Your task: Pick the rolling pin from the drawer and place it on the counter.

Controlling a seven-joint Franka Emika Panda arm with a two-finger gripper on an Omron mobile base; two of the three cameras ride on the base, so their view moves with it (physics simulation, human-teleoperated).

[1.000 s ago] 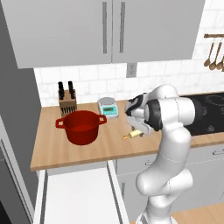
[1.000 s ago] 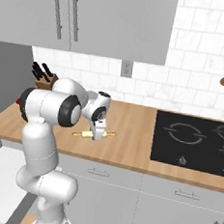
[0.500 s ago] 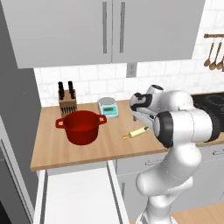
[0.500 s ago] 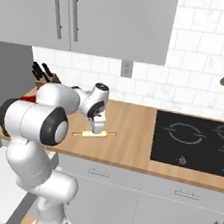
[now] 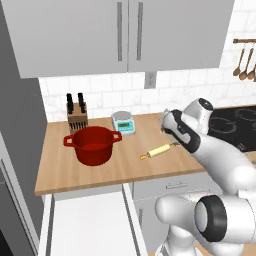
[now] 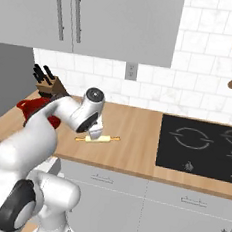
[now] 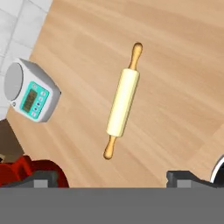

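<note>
The rolling pin (image 5: 160,150) (image 6: 97,138) (image 7: 123,101) lies flat on the wooden counter (image 5: 100,170) (image 6: 136,135) (image 7: 175,65), right of the red pot. My gripper (image 5: 166,126) (image 6: 95,130) (image 7: 113,179) hovers above it, open, with nothing between its fingers and clear of the pin. Below the counter's front edge at the left, the drawer (image 5: 85,225) stands pulled out, its white interior bare where it shows.
A red pot (image 5: 93,144) stands left of the pin, a small kitchen scale (image 5: 123,122) (image 7: 31,97) behind it, and a knife block (image 5: 77,116) at the wall. The black cooktop (image 6: 200,148) lies to the right. Wooden spoons (image 5: 245,62) hang on the wall.
The gripper has let go of the rolling pin and risen away from it. The pin now rests free on the counter, and the arm has swung back.
</note>
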